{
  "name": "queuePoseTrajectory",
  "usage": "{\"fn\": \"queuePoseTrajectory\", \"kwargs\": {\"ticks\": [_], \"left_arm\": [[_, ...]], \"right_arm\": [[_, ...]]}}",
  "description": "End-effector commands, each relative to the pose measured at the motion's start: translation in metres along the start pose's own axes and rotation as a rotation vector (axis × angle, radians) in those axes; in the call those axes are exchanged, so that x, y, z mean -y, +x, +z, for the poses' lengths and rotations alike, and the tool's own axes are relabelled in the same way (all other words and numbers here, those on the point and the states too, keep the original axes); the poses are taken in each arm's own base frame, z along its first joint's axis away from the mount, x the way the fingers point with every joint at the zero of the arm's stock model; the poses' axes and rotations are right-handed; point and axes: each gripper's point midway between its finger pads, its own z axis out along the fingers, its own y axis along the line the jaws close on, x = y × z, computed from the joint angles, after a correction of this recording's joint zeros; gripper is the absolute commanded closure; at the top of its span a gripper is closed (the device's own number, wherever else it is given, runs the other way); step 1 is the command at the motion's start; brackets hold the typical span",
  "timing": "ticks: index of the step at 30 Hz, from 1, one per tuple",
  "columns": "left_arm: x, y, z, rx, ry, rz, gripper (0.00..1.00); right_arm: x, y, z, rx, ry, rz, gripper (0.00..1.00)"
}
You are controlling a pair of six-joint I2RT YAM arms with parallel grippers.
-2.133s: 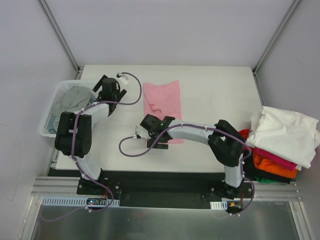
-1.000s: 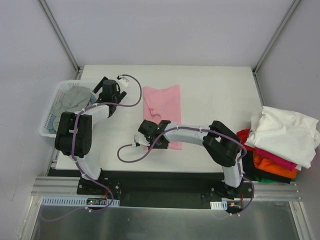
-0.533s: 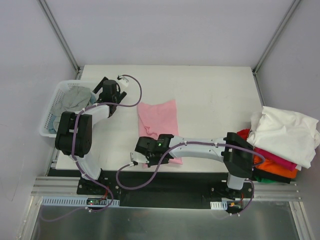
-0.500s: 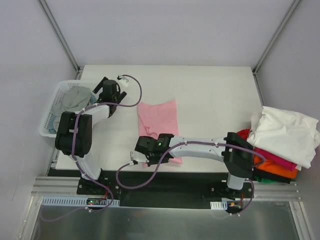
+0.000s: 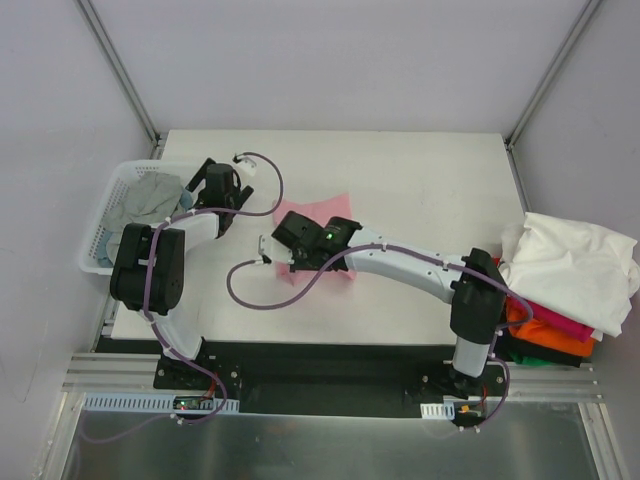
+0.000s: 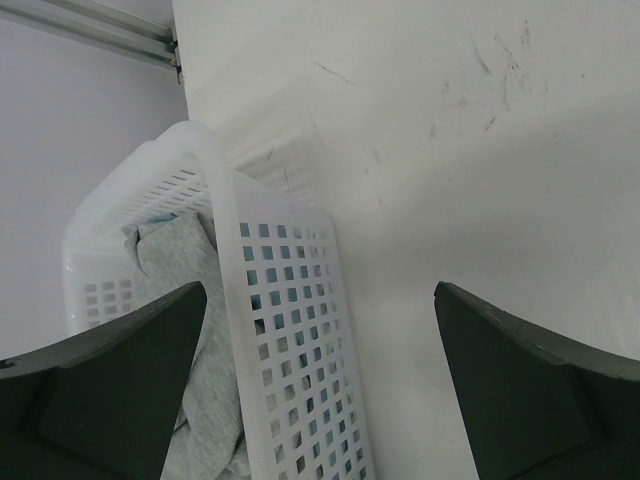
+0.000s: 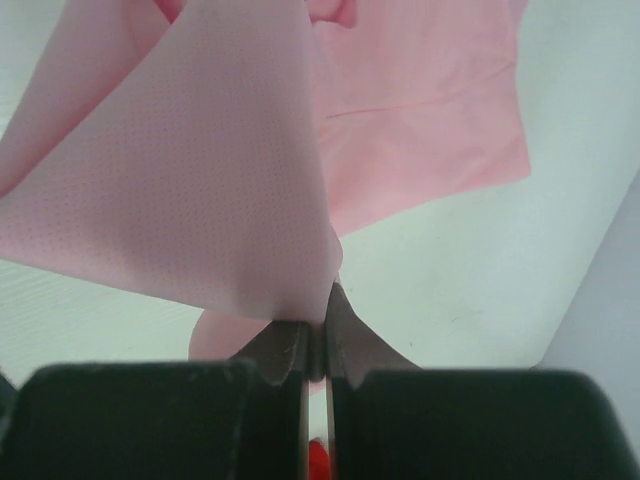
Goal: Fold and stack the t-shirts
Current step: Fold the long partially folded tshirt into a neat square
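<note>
My right gripper (image 7: pixel 318 322) is shut on a fold of the light pink t-shirt (image 7: pixel 200 180), and the cloth hangs from the jaws above the table. In the top view the right gripper (image 5: pixel 292 250) is left of the table's middle. The arm covers most of the pink t-shirt (image 5: pixel 332 208). My left gripper (image 5: pixel 205 178) is open and holds nothing, its fingers (image 6: pixel 100 380) astride the right wall of the white basket (image 6: pixel 280 330). A grey t-shirt (image 6: pixel 185 290) lies in that basket. Other t-shirts, white on top of red, orange and black, are piled (image 5: pixel 560 270) at the right edge.
The white lattice basket (image 5: pixel 98 250) stands off the table's left edge. The pile of shirts overhangs the right edge. Metal frame posts (image 5: pixel 120 70) rise at both back corners. A cable loop (image 5: pixel 245 290) hangs from the right wrist.
My right gripper has moved from the table's front edge back toward the middle, lifting the pink t-shirt's near edge with it. The shirt now lies bunched under the arm. The left arm has not moved.
</note>
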Motion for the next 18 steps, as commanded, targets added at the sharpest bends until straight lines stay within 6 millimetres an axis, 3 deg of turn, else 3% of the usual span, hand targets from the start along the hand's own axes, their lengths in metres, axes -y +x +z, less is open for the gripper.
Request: {"fn": "queuePoseTrajectory", "kwargs": {"ticks": [1,9,18], "left_arm": [[-0.011,-0.011,-0.009,0.041,-0.017,-0.054,0.01],[-0.018,-0.012,-0.012,0.043,-0.049,-0.061,0.01],[-0.053,-0.024,-0.008,0.054,-0.186,-0.075,0.01]], "right_arm": [[0.05,-0.007,-0.006,0.019,0.109,0.017,0.99],[0.097,-0.016,-0.004,0.037,0.181,0.024,0.99],[0.129,-0.015,0.008,-0.002,0.249,-0.032,0.99]]}}
